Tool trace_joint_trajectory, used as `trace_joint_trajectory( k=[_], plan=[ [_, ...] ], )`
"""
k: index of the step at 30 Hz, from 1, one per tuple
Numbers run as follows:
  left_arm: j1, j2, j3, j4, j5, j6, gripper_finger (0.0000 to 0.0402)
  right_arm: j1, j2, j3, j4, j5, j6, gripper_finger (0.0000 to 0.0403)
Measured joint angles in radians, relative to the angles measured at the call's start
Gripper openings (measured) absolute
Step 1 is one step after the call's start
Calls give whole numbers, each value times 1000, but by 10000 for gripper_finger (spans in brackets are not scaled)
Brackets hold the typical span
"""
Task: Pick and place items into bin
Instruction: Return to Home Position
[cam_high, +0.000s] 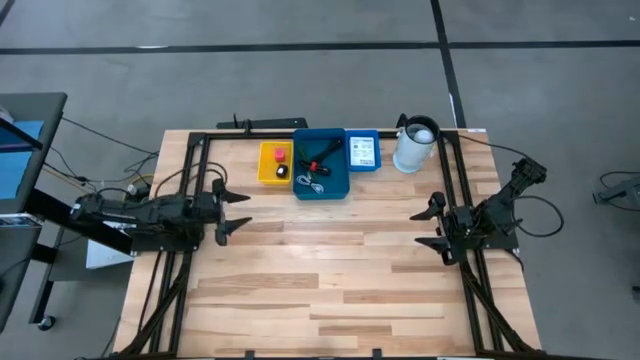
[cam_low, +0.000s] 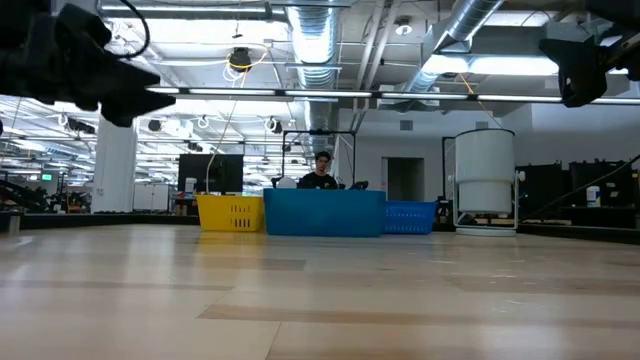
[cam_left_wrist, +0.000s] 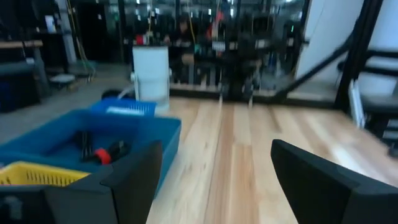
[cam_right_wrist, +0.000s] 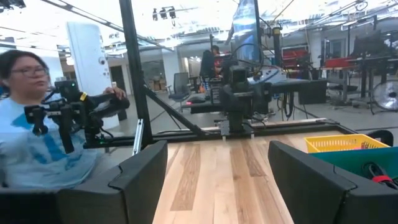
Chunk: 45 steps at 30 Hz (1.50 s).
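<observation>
Wooden bench (cam_high: 340, 280): along its far edge stand a yellow bin (cam_high: 266, 176) holding a pink cube (cam_high: 279, 155) and black block (cam_high: 282, 171), and a dark blue bin (cam_high: 335, 185) holding black cables (cam_high: 318, 160). Left gripper (cam_high: 238, 212) near the left edge and right gripper (cam_high: 428, 226) near the right edge both have fingers spread, empty.

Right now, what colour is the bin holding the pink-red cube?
Yellow. The bin with the cube shows best in the high view.

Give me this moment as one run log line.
left gripper: open, empty, left side | right gripper: open, empty, right side | yellow bin: red cube, black block inside | dark blue bin: cables inside
</observation>
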Motion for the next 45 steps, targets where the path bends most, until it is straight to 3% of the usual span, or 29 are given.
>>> trace_joint_trajectory(
  k=[4,45],
  plan=[
    [0,-77,0,2,0,0,292,0,0,0,0,0,0,276],
    [0,-62,6,-18,-2,1,292,0,0,-1,0,0,0,276]
  ],
)
